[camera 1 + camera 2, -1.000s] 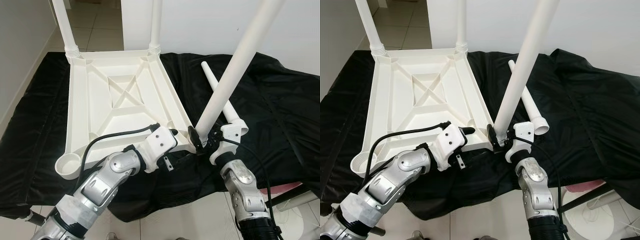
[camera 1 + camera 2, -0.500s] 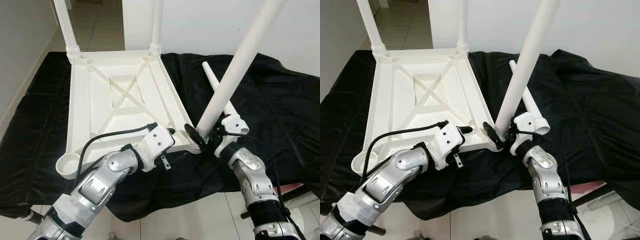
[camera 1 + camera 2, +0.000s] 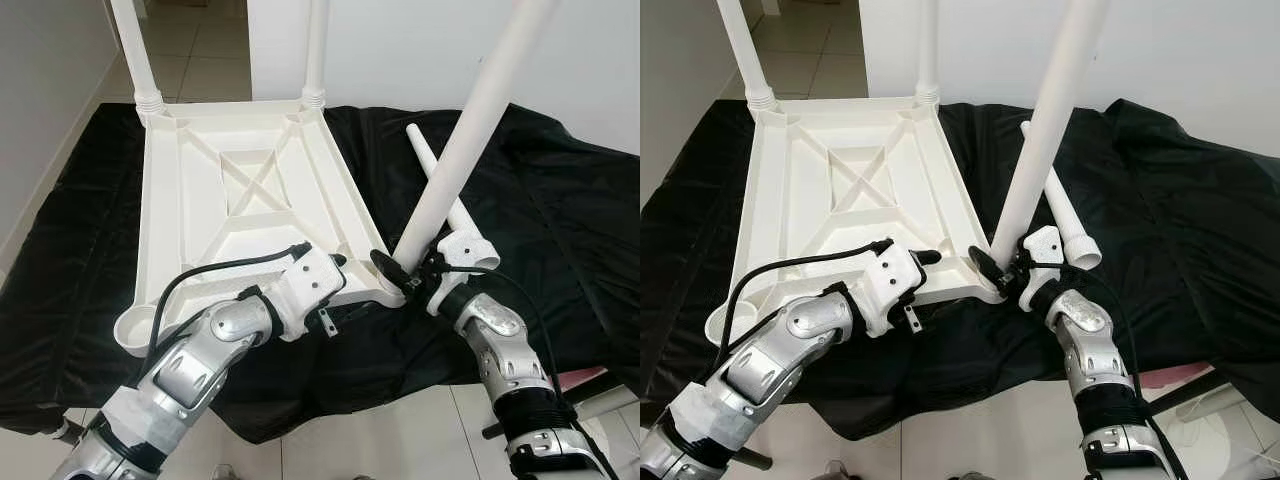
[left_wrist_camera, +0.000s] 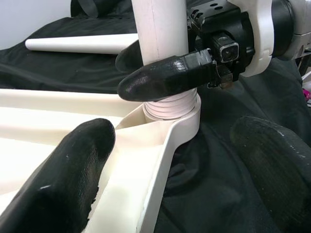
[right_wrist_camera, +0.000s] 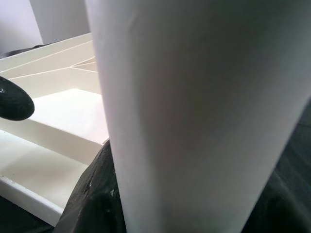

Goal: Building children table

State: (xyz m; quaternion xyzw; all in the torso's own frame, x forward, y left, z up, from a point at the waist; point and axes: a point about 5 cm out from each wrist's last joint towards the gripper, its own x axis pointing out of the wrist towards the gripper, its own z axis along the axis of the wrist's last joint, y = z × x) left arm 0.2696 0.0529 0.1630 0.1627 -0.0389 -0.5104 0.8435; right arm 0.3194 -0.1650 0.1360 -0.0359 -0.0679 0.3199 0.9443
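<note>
Black cloth covers the worktop across the middle of the head views, with pale floor tiles at the upper left and a white wall behind. On the cloth lies the white plastic children's table top, upside down, its ribbed underside up. Two legs stand screwed into its far corners at the top of the frame: the far-left leg and the far-right leg. A third leg leans from the near-right corner socket toward the upper right. Its threaded end sits in that socket. The right claw is closed around the base of this leg, one black finger pressed across it just above the threads. The left claw rests at the table top's near edge, left of the socket, its fingers spread apart and gripping nothing. A fourth, loose leg lies flat on the cloth behind the leaning one. The near-left corner socket is open.
</note>
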